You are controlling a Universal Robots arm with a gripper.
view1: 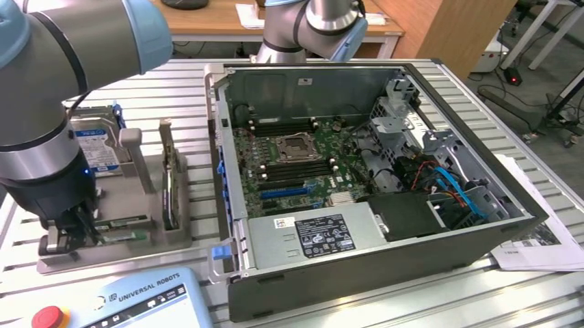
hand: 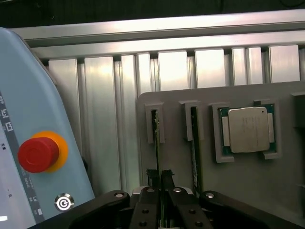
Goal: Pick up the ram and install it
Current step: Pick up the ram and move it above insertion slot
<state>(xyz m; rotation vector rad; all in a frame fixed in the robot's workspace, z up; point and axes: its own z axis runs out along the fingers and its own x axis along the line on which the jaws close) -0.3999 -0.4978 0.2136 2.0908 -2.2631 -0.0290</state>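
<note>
The ram (hand: pixel 156 138) is a thin green stick standing on edge in a slot of the grey holder (hand: pixel 238 186). My gripper (hand: pixel 159 175) is down over the near end of this stick, its two black fingers shut on the stick's edge. A second green stick (hand: pixel 194 148) sits in the neighbouring slot. In the exterior view my gripper (view1: pixel 73 236) is low over the holder (view1: pixel 137 205) at the exterior view's left, next to the green sticks (view1: pixel 128 237). The open computer case (view1: pixel 365 171) lies at the exterior view's right, with the motherboard's black memory slots (view1: pixel 292 174) exposed.
A square silver processor chip (hand: pixel 248 130) rests in a holder pocket. A hard drive (view1: pixel 96 147) stands at the holder's far end. The teach pendant (view1: pixel 137 301) with its red stop button (hand: pixel 38 153) lies close by the holder. Papers (view1: pixel 538 246) lie beyond the case.
</note>
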